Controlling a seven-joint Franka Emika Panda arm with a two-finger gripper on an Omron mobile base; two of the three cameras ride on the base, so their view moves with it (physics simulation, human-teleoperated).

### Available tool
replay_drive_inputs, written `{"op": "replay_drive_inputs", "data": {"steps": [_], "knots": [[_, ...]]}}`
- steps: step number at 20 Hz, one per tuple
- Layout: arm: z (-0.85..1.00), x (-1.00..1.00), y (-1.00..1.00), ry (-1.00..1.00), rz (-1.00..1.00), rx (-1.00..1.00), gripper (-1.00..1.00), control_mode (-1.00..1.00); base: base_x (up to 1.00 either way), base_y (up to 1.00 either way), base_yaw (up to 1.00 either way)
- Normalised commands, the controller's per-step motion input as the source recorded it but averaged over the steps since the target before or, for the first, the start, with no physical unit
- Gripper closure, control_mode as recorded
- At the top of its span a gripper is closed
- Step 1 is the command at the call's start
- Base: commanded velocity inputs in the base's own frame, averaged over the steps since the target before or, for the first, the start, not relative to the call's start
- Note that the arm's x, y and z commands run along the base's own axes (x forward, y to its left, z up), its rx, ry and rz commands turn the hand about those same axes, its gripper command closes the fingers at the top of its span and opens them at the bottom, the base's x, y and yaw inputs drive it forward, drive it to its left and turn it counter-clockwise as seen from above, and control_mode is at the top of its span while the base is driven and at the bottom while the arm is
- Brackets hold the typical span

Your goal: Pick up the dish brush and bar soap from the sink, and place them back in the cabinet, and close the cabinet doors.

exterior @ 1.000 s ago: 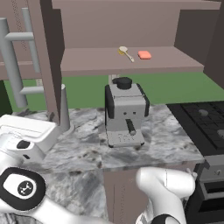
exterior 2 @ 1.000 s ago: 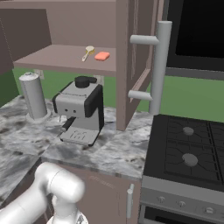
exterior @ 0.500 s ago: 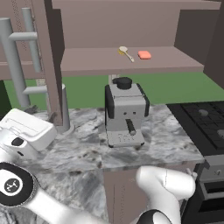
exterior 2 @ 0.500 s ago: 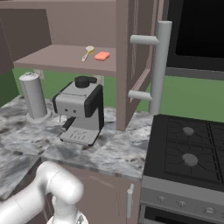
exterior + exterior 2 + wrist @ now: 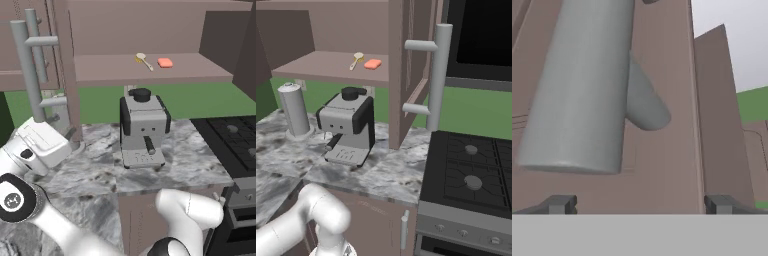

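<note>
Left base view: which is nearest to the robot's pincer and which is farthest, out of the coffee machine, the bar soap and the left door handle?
1. Left door handle: far left, right in front of the open pincer.
2. Coffee machine: middle of the counter.
3. Bar soap: up on the cabinet shelf, to the right.
</note>
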Motion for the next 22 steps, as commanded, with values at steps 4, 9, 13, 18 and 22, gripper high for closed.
{"op": "replay_drive_inputs", "data": {"steps": [4, 9, 13, 18, 22], "knots": [[-0.04, 0.47, -0.57, 0.0, -0.03, 0.0, -1.0, -1.0, 0.0, 0.0, 0.0], [-0.1, 0.48, -0.42, 0.0, -0.01, 0.0, -1.0, -1.0, 0.0, 0.0, 0.0], [-0.08, 0.45, -0.53, 0.0, 0.0, 0.0, -1.0, -1.0, 0.0, 0.0, 0.0], [-0.07, 0.41, -0.53, 0.0, 0.0, 0.0, -1.0, -1.0, 0.0, 0.0, 0.0], [-0.01, 0.44, -0.52, 0.0, 0.0, 0.0, -1.0, -1.0, 0.0, 0.0, 0.0]]}}
